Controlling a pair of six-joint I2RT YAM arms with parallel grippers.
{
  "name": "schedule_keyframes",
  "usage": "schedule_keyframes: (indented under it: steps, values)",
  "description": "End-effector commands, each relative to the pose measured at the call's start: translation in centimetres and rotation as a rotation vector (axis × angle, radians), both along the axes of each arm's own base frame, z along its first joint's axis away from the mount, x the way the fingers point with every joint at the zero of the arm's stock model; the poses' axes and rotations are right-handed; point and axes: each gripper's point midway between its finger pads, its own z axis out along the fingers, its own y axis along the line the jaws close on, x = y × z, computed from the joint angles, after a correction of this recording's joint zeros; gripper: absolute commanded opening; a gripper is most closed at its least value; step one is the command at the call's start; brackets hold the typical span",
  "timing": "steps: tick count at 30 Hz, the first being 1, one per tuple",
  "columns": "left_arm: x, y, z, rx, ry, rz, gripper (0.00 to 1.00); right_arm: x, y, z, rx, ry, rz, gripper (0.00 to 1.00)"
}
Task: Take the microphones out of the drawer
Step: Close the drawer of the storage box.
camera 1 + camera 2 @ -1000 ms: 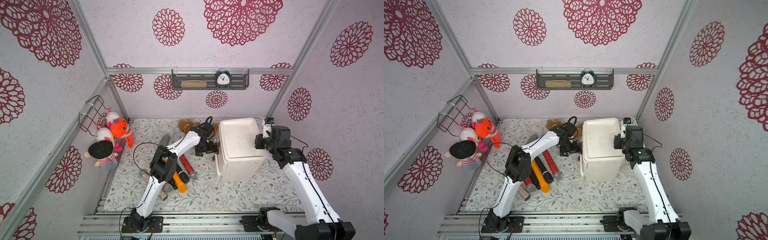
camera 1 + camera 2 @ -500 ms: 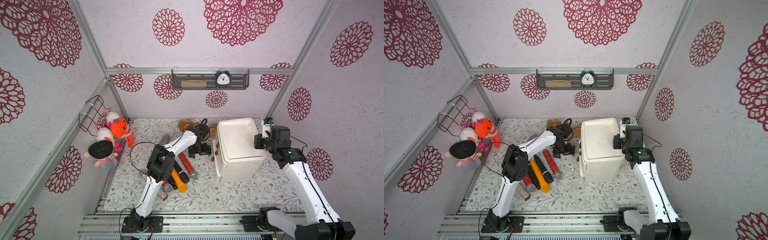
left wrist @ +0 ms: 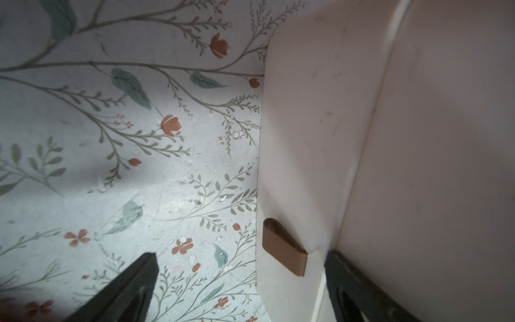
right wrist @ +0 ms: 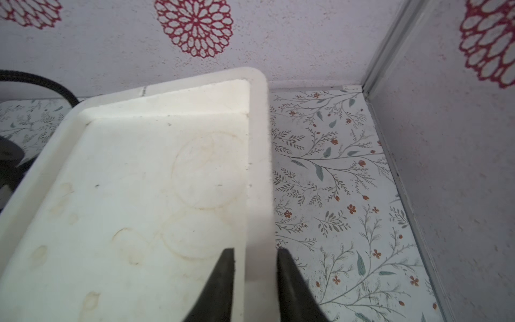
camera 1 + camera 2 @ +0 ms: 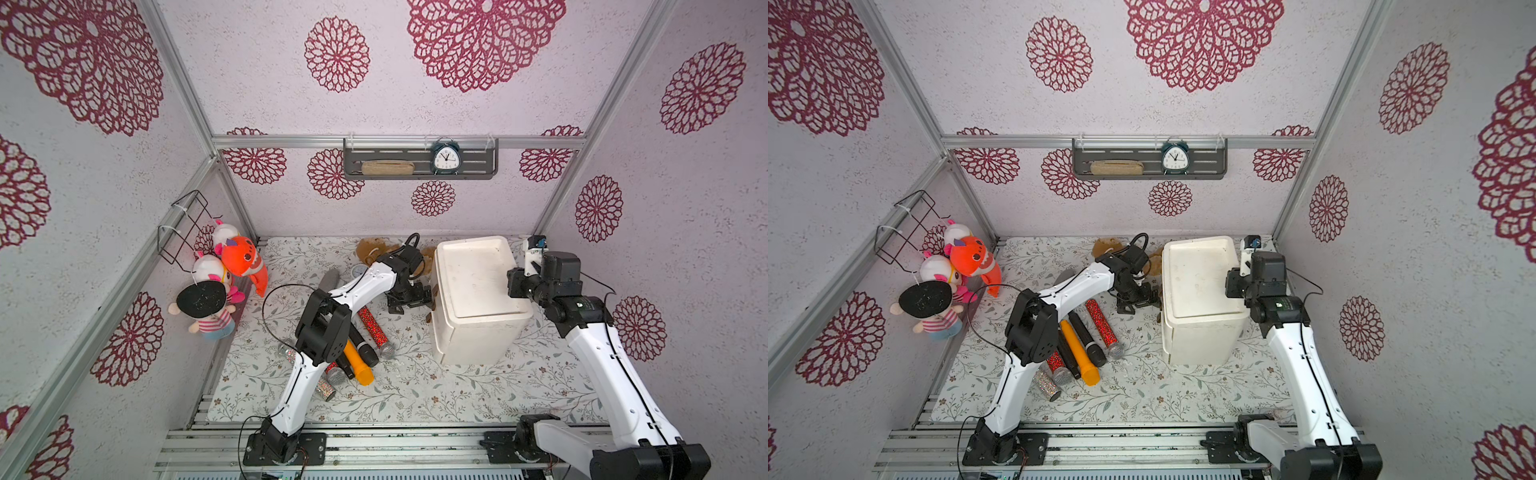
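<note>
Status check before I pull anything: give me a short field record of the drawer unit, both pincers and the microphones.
drawer unit: white, upright on the floral mat
left pincer: wide open at the unit's front
handle: brown, between the left pincer's jaws, not gripped
right pincer: slightly open, straddling the unit's top rim
microphones: several loose on the mat
drawer interior: not visible

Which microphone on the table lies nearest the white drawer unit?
The red glitter microphone at the row's end; the orange microphone lies farther off.
</note>
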Motion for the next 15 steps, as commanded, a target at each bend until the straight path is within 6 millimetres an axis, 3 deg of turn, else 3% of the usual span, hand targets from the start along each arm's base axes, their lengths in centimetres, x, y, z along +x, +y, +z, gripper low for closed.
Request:
schedule_keyframes:
  steps: [1, 7, 11, 15]
  values:
    - [0.5, 2.9, 3.4, 0.012, -0.07, 0.035, 0.97, -0.8, 2.0, 5.0, 0.089, -0.107, 0.074, 0.65]
    - [0.8, 8.2, 6.4, 0.074, -0.136, 0.059, 0.97, -0.3, 0.6, 8.2, 0.096, -0.161, 0.041, 0.99]
    - [1.3, 11.5, 9.2, 0.11, -0.228, 0.091, 0.97, 0.9, -2.2, 8.4, 0.14, -0.151, -0.036, 0.99]
    - [2.2, 14.8, 11.0, 0.168, -0.34, 0.131, 0.97, 2.4, -5.6, 6.7, 0.161, -0.12, -0.154, 0.99]
